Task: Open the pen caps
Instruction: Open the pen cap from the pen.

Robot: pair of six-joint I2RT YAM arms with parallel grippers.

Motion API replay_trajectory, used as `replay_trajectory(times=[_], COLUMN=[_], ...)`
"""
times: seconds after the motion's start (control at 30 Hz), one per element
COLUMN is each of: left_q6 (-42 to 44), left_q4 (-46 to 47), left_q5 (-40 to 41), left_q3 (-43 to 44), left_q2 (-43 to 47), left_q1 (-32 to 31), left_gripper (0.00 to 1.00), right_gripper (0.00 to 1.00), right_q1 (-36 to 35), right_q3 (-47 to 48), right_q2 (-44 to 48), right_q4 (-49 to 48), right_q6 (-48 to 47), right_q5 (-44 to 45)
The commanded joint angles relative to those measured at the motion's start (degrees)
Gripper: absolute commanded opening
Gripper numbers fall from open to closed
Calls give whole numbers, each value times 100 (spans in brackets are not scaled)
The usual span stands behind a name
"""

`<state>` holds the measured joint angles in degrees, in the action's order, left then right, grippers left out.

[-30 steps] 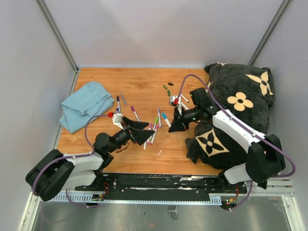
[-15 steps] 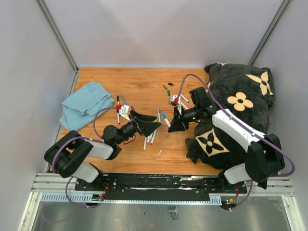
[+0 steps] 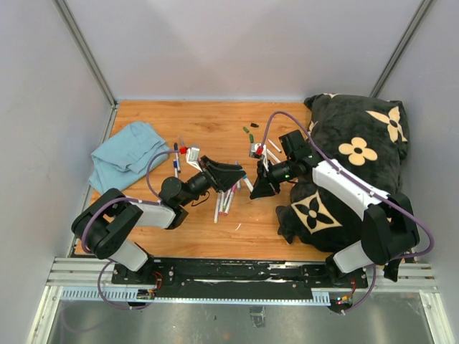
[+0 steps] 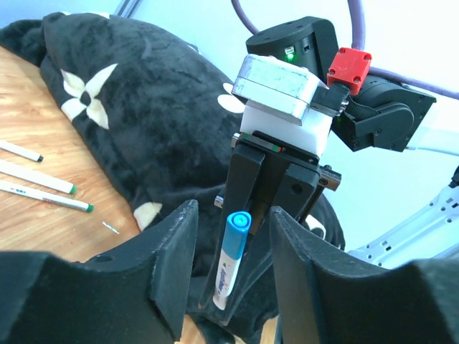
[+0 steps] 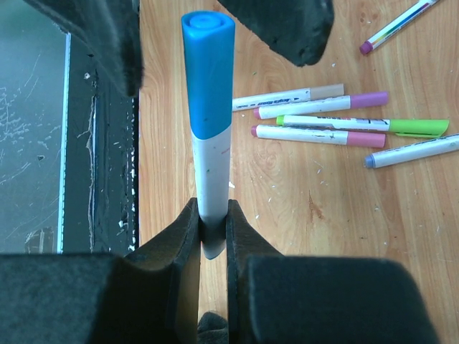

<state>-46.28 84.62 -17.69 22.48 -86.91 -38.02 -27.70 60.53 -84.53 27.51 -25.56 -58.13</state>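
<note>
Mid-table: R gripper pinches white pen by lower barrel, blue cap on, aimed at L gripper. L fingers half open, one each side of the cap, small gaps showing. Other pens lie scattered on wood beneath. Loose caps farther back. Black flowered cushion at right, blue cloth at left.

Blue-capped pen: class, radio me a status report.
Right gripper shut on pen barrel. Left gripper open, straddling the blue cap; cap on. Nothing between.
</note>
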Motion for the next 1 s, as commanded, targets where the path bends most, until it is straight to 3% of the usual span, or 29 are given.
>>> replay_trajectory(times=[0.0,0.3,0.47,0.53,0.77,0.83,0.97], left_q6=[225,252,258,264,-149,-326,-490], left_q4=[-219,-416,-462,-480,114,307,636], left_q5=[-83,-220,-261,-241,59,158,366], left_q3=[136,204,229,208,-171,-260,-422], left_q2=[63,-16,-10,14,120,153,260], left_q1=[-23,-34,-38,-39,-39,-53,-116], left_gripper=[46,38,7,0,0,0,0], right_gripper=[1,1,1,9,44,49,48], right_q1=[-81,-103,-108,-106,-104,-99,-101], right_q3=[176,173,170,173,145,-32,-428], right_q2=[-28,-55,-64,-59,96,196,397], right_q4=[144,146,142,133,-79,-436,-1341], right_q6=[-133,-116,-116,-88,272,511,1201], right_q5=[-101,-106,-107,-119,-565,-783,-895])
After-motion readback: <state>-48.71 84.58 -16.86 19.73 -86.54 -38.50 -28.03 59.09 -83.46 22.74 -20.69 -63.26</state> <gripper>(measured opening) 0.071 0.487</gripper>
